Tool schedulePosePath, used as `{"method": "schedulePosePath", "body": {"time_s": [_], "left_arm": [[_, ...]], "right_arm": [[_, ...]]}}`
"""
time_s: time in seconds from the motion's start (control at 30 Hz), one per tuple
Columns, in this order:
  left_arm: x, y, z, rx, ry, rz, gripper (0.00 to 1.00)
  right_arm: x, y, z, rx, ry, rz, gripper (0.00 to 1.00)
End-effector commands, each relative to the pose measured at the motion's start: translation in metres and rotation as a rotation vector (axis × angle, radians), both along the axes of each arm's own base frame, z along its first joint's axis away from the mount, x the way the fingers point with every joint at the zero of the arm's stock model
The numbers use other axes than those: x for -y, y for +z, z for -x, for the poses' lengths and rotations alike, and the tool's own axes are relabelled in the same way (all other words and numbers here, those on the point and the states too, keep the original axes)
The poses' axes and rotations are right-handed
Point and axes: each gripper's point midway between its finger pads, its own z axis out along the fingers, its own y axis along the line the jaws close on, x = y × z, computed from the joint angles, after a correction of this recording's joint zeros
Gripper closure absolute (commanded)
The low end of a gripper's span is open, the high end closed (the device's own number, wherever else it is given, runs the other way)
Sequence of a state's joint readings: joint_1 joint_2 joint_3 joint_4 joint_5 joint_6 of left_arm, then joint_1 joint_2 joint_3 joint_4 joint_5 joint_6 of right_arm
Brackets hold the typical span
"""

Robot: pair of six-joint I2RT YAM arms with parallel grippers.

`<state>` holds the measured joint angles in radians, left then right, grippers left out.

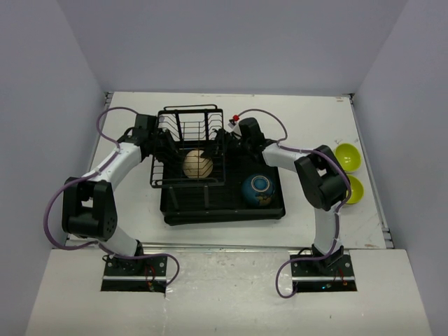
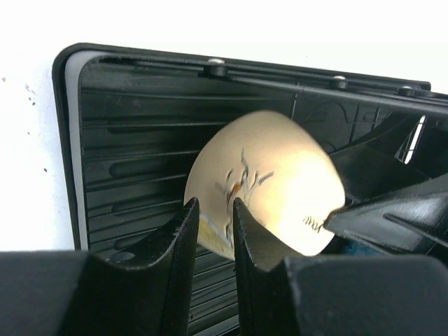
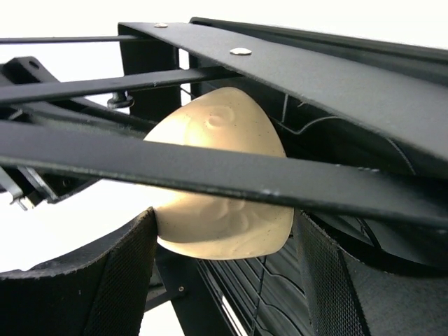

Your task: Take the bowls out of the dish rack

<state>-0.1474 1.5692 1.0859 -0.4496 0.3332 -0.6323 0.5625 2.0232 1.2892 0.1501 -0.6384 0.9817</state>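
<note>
A tan bowl (image 1: 197, 164) stands on edge in the black wire dish rack (image 1: 183, 126), which joins a black tray (image 1: 217, 210). My left gripper (image 1: 166, 150) reaches in from the left; in the left wrist view it (image 2: 213, 210) is open narrowly in front of the tan bowl. My right gripper (image 1: 225, 143) reaches in from the right; it (image 3: 224, 245) is open with the bowl (image 3: 224, 217) between its pads, behind a rack bar (image 3: 210, 171). A glossy blue bowl (image 1: 259, 189) sits on the tray. Two lime-green bowls (image 1: 348, 157) (image 1: 352, 190) lie on the table at the right.
White walls close the table on the left, back and right. The rack's wires (image 1: 199, 129) pass over the tan bowl. The arm bases are bolted at the near edge (image 1: 136, 266) (image 1: 322, 269). No other bowls show.
</note>
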Motion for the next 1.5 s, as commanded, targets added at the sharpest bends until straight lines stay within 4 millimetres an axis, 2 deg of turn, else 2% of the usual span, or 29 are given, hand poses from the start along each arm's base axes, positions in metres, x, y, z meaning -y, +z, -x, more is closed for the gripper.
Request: {"method": "schedulePosePath", "body": {"time_s": [0.0,0.13,0.33,0.4,0.53,0.7,1.1,1.47], "left_arm": [[0.013,0.009,-0.007,0.031,-0.049,0.013,0.73],[0.013,0.007,-0.01,0.024,-0.047,0.009,0.73],[0.013,0.005,-0.012,0.018,-0.044,0.007,0.73],[0.012,0.004,-0.011,0.015,-0.041,0.003,0.73],[0.011,0.004,-0.013,0.021,-0.033,-0.005,0.73],[0.006,0.009,-0.016,0.032,-0.024,-0.034,0.73],[0.003,0.008,-0.014,0.033,-0.021,-0.049,0.72],[0.006,0.01,-0.008,0.033,-0.034,-0.031,0.65]], "right_arm": [[-0.016,0.015,0.036,-0.021,0.139,-0.087,0.34],[-0.017,0.024,0.042,-0.014,0.169,-0.119,0.38],[-0.018,0.039,0.046,0.01,0.193,-0.166,0.37],[-0.018,0.037,0.047,-0.002,0.201,-0.157,0.31],[-0.017,0.032,0.048,-0.015,0.211,-0.138,0.27],[-0.014,0.028,0.048,-0.016,0.205,-0.12,0.3],[0.007,0.039,0.012,0.081,0.154,0.013,0.29],[0.036,0.042,-0.02,0.127,0.091,0.098,0.27]]}}
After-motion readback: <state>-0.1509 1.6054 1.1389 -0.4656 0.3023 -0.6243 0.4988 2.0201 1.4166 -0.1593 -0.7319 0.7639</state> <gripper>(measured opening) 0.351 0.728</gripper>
